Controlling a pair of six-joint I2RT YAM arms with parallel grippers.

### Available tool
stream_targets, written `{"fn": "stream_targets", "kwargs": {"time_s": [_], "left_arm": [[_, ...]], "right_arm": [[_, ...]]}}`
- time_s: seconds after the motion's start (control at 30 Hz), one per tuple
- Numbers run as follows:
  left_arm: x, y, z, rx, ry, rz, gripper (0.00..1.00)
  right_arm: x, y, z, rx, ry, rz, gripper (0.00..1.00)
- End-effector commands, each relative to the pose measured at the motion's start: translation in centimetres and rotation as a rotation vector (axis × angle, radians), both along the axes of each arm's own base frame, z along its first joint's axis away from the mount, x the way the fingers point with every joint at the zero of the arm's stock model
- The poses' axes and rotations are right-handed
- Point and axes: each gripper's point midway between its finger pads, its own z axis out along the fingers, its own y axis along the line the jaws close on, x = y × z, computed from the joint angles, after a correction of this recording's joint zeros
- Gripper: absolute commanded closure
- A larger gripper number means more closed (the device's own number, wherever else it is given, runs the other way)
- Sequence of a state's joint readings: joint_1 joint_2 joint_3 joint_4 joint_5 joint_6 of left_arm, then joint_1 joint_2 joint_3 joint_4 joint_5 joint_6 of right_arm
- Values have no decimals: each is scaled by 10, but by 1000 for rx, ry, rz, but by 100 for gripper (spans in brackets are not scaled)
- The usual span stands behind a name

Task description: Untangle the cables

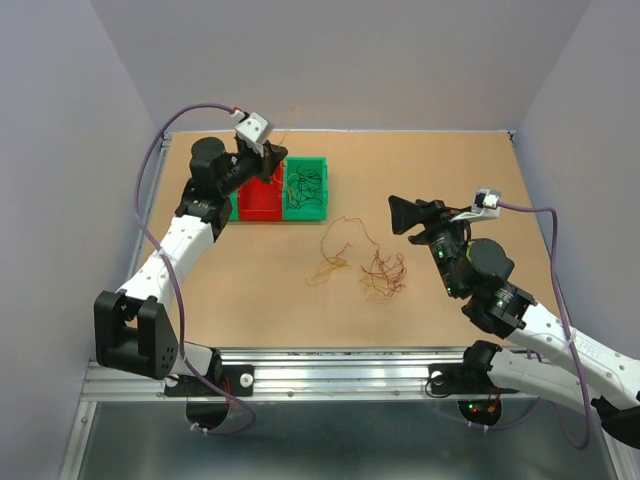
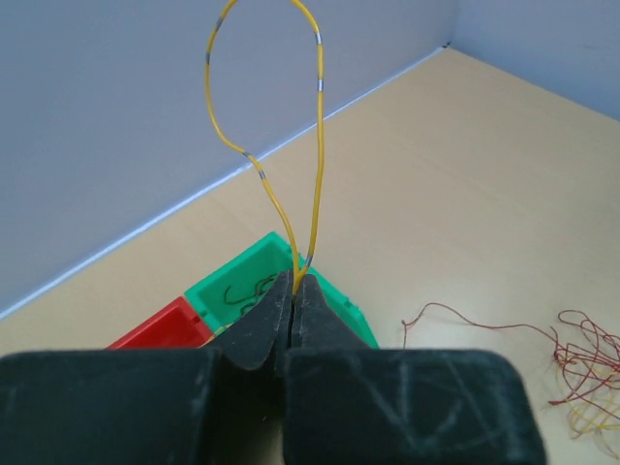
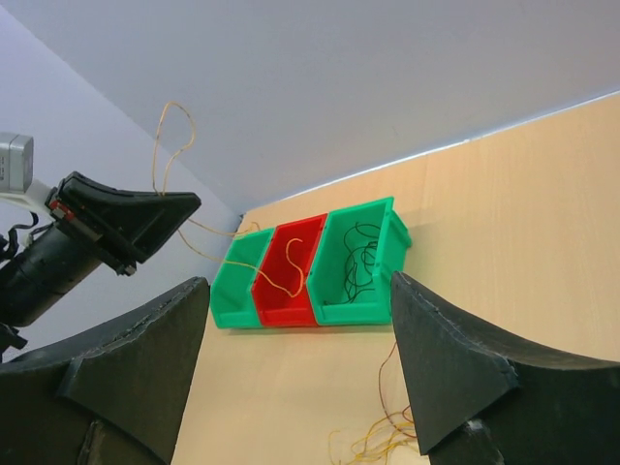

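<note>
A loose tangle of thin cables [image 1: 368, 268], orange-yellow and red-brown, lies on the table's middle. My left gripper [image 1: 268, 150] hovers above the bins, shut on one yellow cable [image 2: 316, 145] that loops upward from the fingertips. In the right wrist view this yellow cable [image 3: 288, 278] trails down across the left green bin into the red bin [image 3: 291, 276]. Dark green cables [image 3: 360, 262] lie in the right green bin [image 1: 306, 190]. My right gripper [image 1: 400, 215] hangs right of the tangle, open and holding nothing. Part of the tangle [image 3: 373, 441] shows below its fingers.
Three bins stand in a row at the back left: a left green bin [image 3: 235, 291], the red bin [image 1: 260, 203] and the right green bin. Lilac arm cables [image 1: 150, 170] run along both sides. Walls close the table on three sides.
</note>
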State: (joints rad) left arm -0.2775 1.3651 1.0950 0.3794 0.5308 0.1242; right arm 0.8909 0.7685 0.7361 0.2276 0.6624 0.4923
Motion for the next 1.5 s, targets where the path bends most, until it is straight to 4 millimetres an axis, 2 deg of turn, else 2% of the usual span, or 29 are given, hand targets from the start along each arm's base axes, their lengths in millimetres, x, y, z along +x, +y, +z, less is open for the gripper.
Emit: {"fn": "stream_targets", "kwargs": {"time_s": [0.0,0.03,0.07,0.1,0.23,0.47,0.5,0.67,0.93,1.0,1.47], "left_arm": [[14,33,21,-37,21,37,100],[17,35,14,-41,53,17,100],[24,49,15,-60,74,37,100],[26,55,9,-59,91,32,100],[34,69,8,-89,111,-17,100],[67,87,-4,-55,105,90,100],[74,102,-4,-49,105,151,100],[83,113,-19,-24,123,211,100],[98,111,-47,-14,170,228,100],[99,94,-53,15,166,220,100],[97,55,-78,188,118,311,100]], "right_arm": [[-1,0,5,16,-12,3,20],[-1,0,4,15,-13,5,19],[-2,-1,6,18,-16,6,19],[-2,-1,5,16,-15,4,19],[-3,-1,7,17,-21,11,19],[-5,2,8,9,-28,31,20],[-5,1,9,8,-30,32,20],[-6,1,10,11,-33,35,19],[-8,0,11,14,-37,40,19],[-8,0,11,14,-38,38,19],[-10,-2,13,21,-44,39,19]]}}
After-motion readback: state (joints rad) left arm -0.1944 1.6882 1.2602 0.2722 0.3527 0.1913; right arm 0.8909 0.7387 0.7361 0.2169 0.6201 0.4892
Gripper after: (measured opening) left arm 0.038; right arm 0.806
